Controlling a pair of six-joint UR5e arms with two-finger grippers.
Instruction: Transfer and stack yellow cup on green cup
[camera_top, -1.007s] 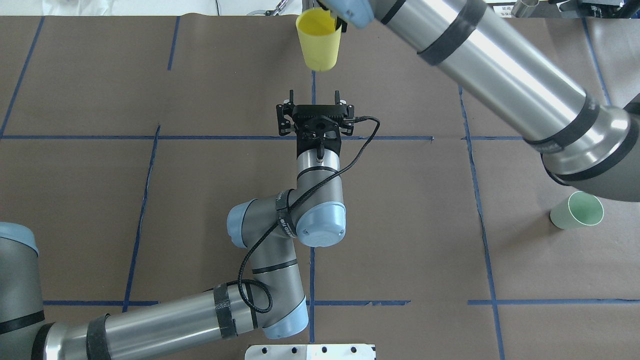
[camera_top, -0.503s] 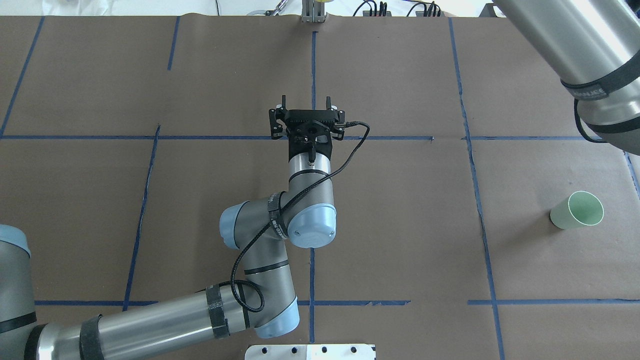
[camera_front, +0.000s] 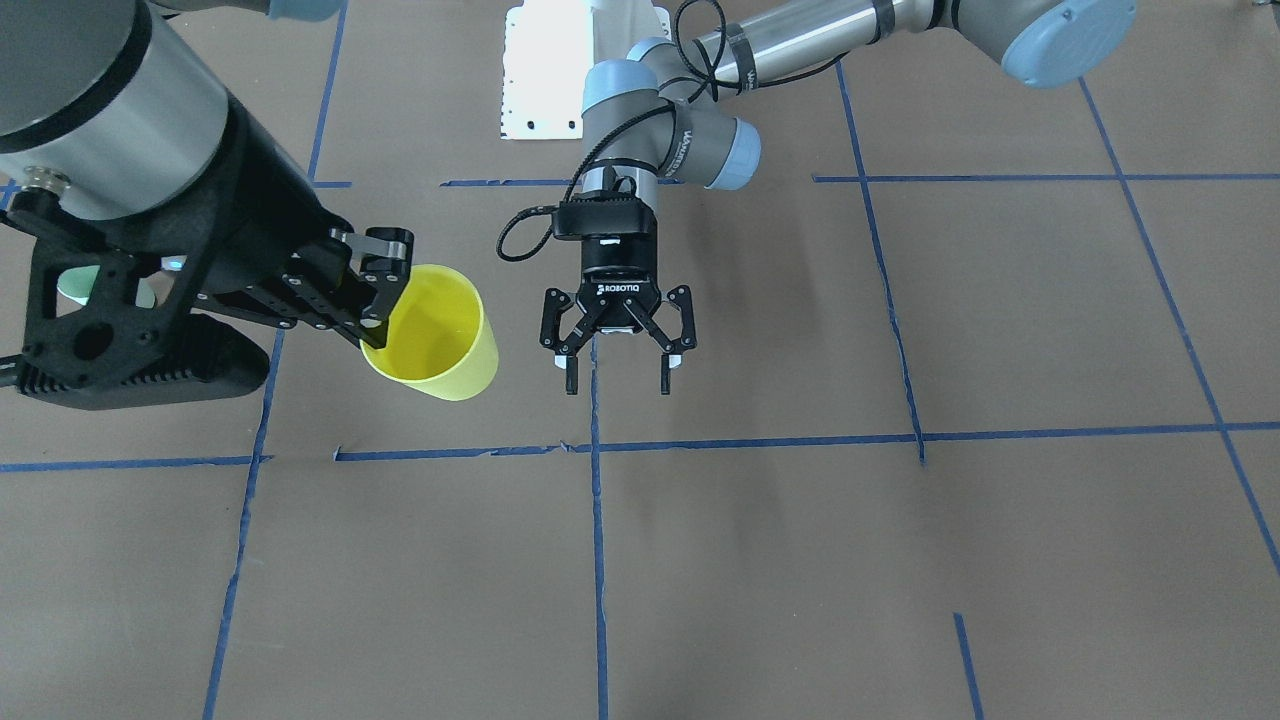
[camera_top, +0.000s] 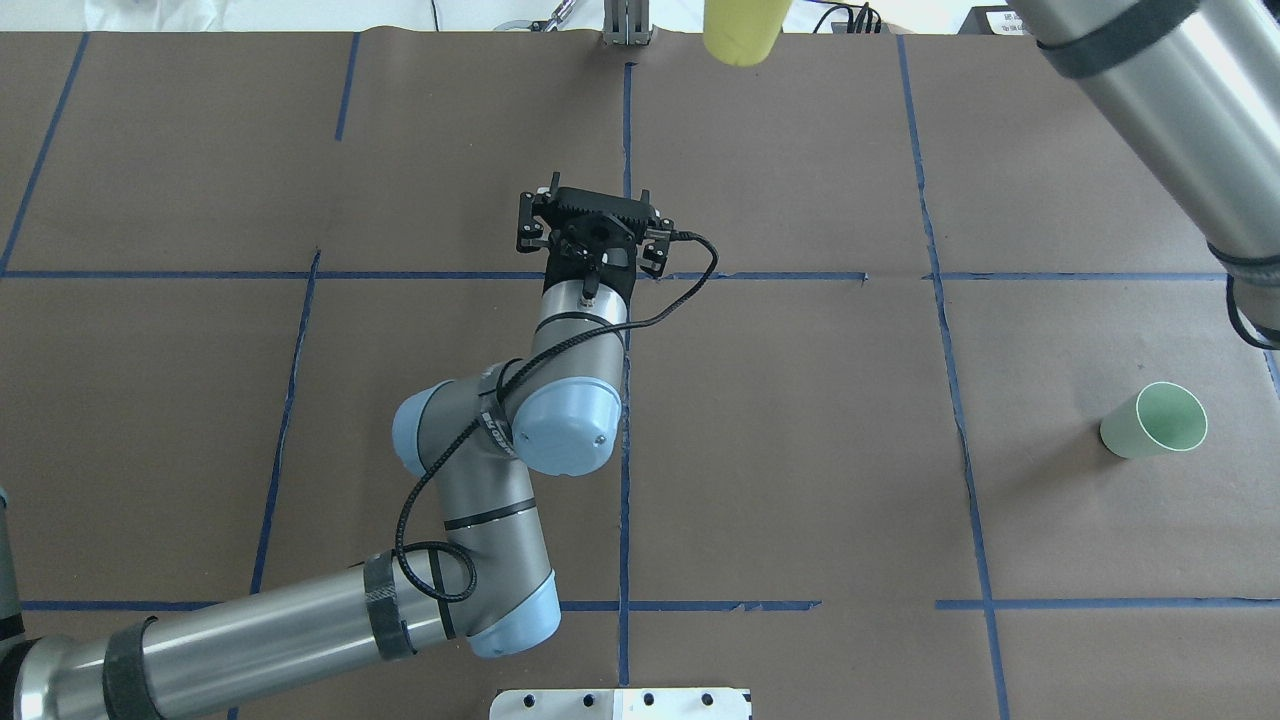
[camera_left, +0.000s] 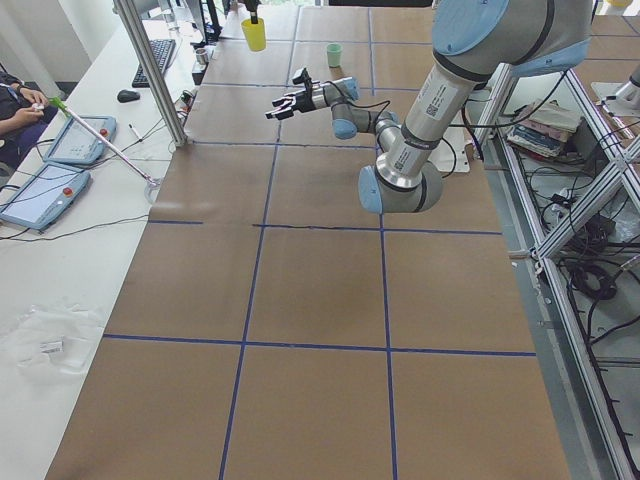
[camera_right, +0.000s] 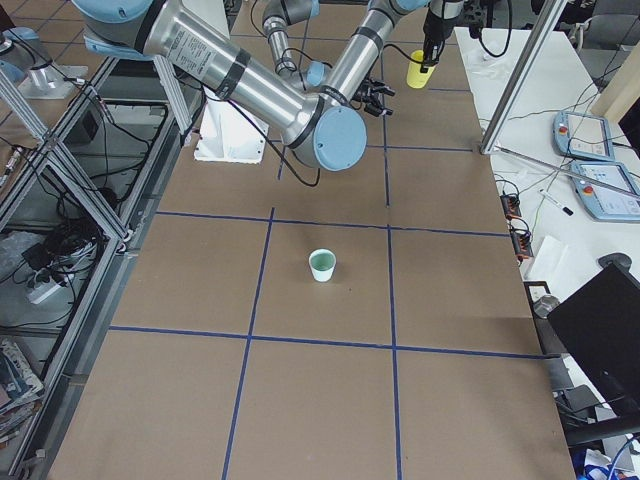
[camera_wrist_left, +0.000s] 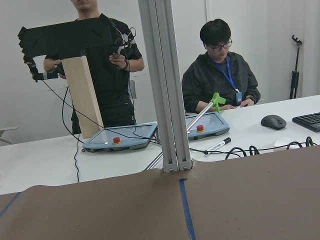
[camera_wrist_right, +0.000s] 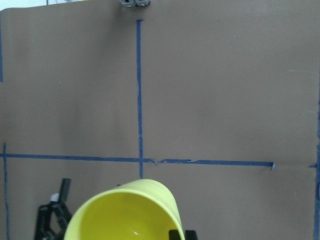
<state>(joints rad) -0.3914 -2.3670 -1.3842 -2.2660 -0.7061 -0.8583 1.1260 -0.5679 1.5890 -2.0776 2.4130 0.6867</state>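
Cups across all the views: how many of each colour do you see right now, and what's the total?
1 small bright yellow tapered plastic cup, held in the air by the right pincer.
1 small pale mint-green tapered plastic cup, standing upright, in no pincer.
Total: 2 cups.

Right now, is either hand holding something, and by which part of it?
The right hand grips the yellow cup at its rim. The left hand is open and holds nothing.
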